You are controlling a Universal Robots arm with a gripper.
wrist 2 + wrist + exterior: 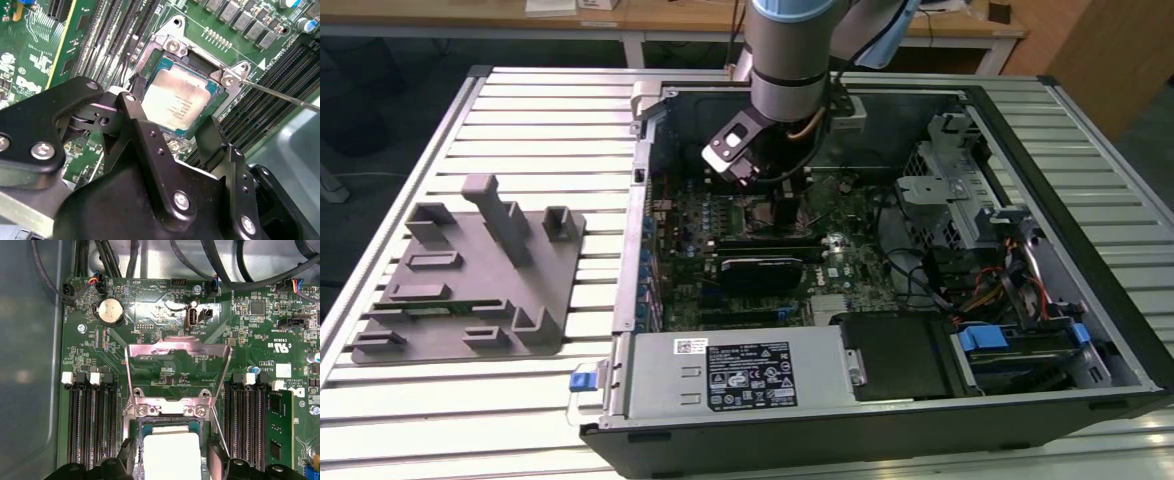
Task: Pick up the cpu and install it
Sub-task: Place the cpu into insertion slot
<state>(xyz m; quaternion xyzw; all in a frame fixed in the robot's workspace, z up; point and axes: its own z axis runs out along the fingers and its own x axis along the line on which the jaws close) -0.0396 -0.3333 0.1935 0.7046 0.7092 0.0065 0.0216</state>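
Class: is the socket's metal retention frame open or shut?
Open: the retention frame stands swung back, leaving the cpu uncovered.

A work table (520, 130) of pale metal slats is lit evenly. Beyond its far edge, a wooden desk (667, 20) on white legs (632, 48) is set over a dark floor (400, 90). A wooden panel (1107, 50) is seen past the far corner at the exterior view's right.

Even room light falls on the slatted grey metal table (520, 110). The open black computer case (881, 440) is dim inside. In the first wrist view, glare whitens the square silvery-grey cpu (171, 455) and part of the green motherboard (160, 310).
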